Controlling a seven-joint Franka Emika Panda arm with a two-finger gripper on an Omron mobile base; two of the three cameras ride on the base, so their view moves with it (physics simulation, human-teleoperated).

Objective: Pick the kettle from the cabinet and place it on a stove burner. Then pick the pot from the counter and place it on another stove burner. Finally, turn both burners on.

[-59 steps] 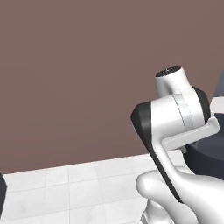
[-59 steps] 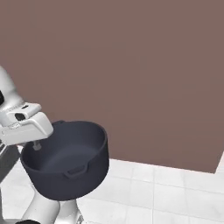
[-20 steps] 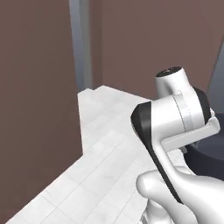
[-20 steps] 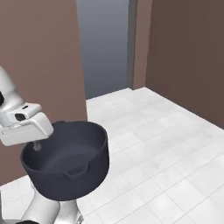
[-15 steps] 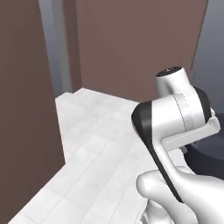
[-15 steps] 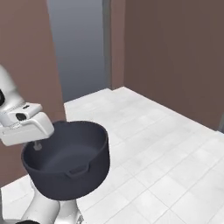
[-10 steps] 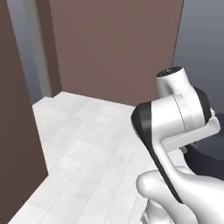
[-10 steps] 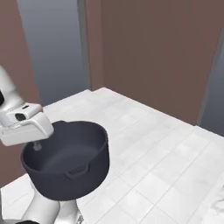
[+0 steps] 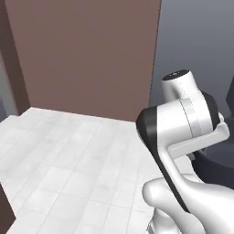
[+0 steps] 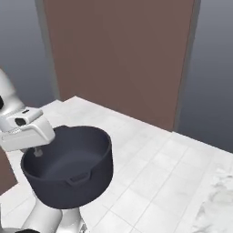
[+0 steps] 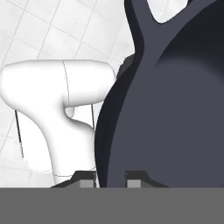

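Gripping the pot (image 10: 68, 168) by its rim, fingers (image 11: 87, 184) closed either side of the wall

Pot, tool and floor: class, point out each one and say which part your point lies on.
pot (image 10: 68, 182), right base view, outer front wall.
tool (image 11: 111, 181), hand view, midway between the tips at the pot's rim.
floor (image 9: 68, 155), left base view, bare white tiles.

- We see a white tiled floor (image 9: 68, 173) stretching to the brown walls (image 10: 118, 59).
- At the right base view's lower right corner, we find a marbled white surface (image 10: 218, 205) edge.
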